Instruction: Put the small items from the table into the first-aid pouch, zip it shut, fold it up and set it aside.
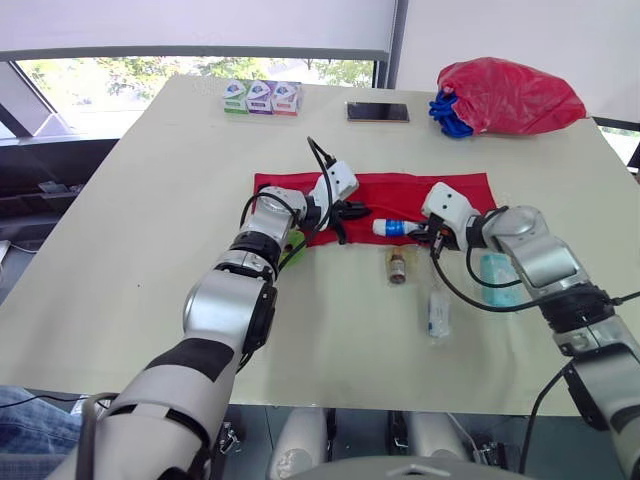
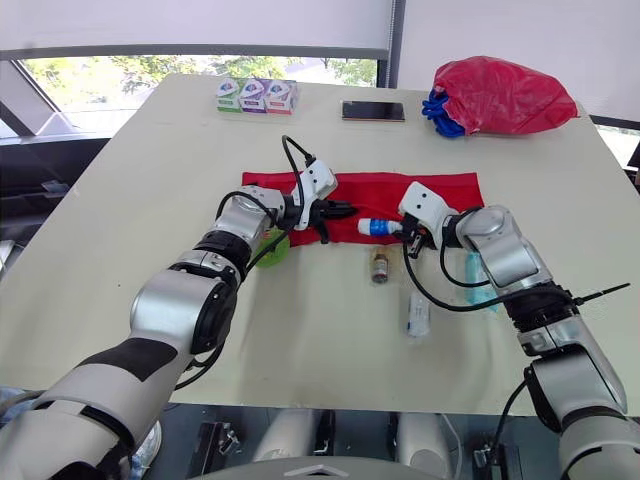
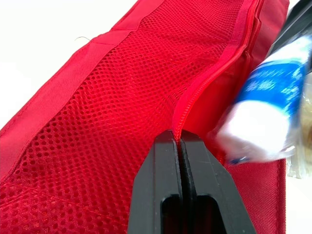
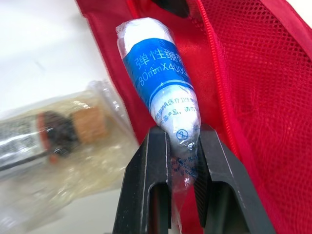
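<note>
The red mesh first-aid pouch (image 1: 390, 192) lies flat and unfolded on the pale surface (image 1: 150, 200), its zip open along the near edge. The left gripper (image 3: 176, 136) is closed at that zip edge, seemingly pinching the fabric, though the contact is hard to make out. The right gripper (image 4: 184, 136) clamps the wrapped end of a white bandage roll with a blue label (image 1: 392, 228), whose other end lies at the pouch's opening. Just beside the pouch's near edge lies a small brown bottle in a clear bag (image 1: 397, 266); nearer the robot lies a clear plastic packet (image 1: 438, 315), with a pale teal packet (image 1: 497, 275) partly under the right arm.
</note>
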Motion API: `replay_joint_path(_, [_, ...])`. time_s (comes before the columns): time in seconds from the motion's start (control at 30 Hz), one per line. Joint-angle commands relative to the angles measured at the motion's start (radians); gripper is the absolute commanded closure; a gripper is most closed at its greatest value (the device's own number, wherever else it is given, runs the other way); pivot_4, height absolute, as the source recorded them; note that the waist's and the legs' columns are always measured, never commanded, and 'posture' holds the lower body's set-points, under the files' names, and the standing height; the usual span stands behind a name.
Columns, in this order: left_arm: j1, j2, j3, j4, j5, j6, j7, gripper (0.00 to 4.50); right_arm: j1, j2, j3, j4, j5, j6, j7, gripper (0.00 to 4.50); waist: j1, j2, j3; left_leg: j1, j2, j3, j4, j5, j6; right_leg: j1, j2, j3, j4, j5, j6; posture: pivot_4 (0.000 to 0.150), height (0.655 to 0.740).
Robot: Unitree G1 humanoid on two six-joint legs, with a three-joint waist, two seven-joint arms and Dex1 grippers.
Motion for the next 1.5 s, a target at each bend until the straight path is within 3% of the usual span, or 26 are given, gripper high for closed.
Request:
replay_joint_path(0.03, [-0.013,-0.006,0.01,-0.019,-0.015,-0.011,0.005,4.5,0.017,-0.01,-0.073,-0.115,0.05,0.068,-0.008,4.45,-0.001,0.0,0.0,0.0,0.0,0.0,0.0,0.0,0.0,0.0,0.0,0.0,0.0,0.0,0.0,0.15,0.74])
replay_joint_path(0.23, [-0.017,-0.017,0.015,-0.019,-0.023,-0.004,0.002,4.5,0.021,0.073,-0.08,-0.186,0.055,0.278,-0.139,4.45,-0.003,0.0,0.0,0.0,0.0,0.0,0.0,0.0,0.0,0.0,0.0,0.0,0.001,0.0,0.0,0.15,0.74])
replay_joint_path(0.43, [-0.021,-0.028,0.019,-0.024,-0.036,-0.002,-0.002,4.5,-0.005,0.198,-0.068,-0.146,-0.006,0.44,-0.336,4.45,-0.004,0.0,0.0,0.0,0.0,0.0,0.0,0.0,0.0,0.0,0.0,0.0,0.001,0.0,0.0,0.15,0.74])
replay_joint_path(0.9, [-0.002,-0.082,0.016,-0.071,-0.074,-0.015,-0.052,4.5,-0.079,0.504,-0.218,-0.076,0.067,0.511,-0.581,4.45,-0.012,0.001,0.0,0.0,0.0,-0.001,-0.001,0.0,0.0,0.0,0.0,0.0,0.001,0.0,0.0,0.15,0.74])
replay_joint_path(1.17, [0.014,-0.095,0.009,-0.092,-0.076,-0.025,-0.064,4.5,-0.11,0.669,-0.393,-0.035,0.143,0.519,-0.714,4.45,-0.014,0.001,0.0,0.0,0.0,-0.001,-0.001,0.0,0.0,-0.001,0.0,0.0,0.001,0.0,0.0,0.15,0.74])
replay_joint_path(1.4, [0.03,-0.095,0.004,-0.11,-0.08,-0.017,-0.082,4.5,-0.131,0.714,-0.452,0.009,0.175,0.49,-0.775,4.45,-0.014,0.001,0.0,0.0,0.0,0.0,-0.002,0.0,0.0,-0.001,0.0,0.0,0.001,0.0,0.0,0.15,0.74])
replay_joint_path(1.43, [0.031,-0.093,0.003,-0.111,-0.081,-0.016,-0.082,4.5,-0.126,0.711,-0.447,0.006,0.18,0.491,-0.771,3.65,-0.014,0.001,0.0,0.0,0.0,0.0,-0.002,0.0,0.0,-0.001,0.0,0.0,0.001,0.0,0.0,0.15,0.74])
replay_joint_path(1.5, [0.031,-0.086,0.001,-0.108,-0.08,-0.017,-0.082,4.5,-0.116,0.703,-0.434,-0.005,0.187,0.496,-0.762,2.98,-0.015,0.001,0.0,0.0,0.0,0.0,-0.003,0.0,0.0,-0.002,0.0,0.001,0.001,0.0,0.0,0.15,0.74])
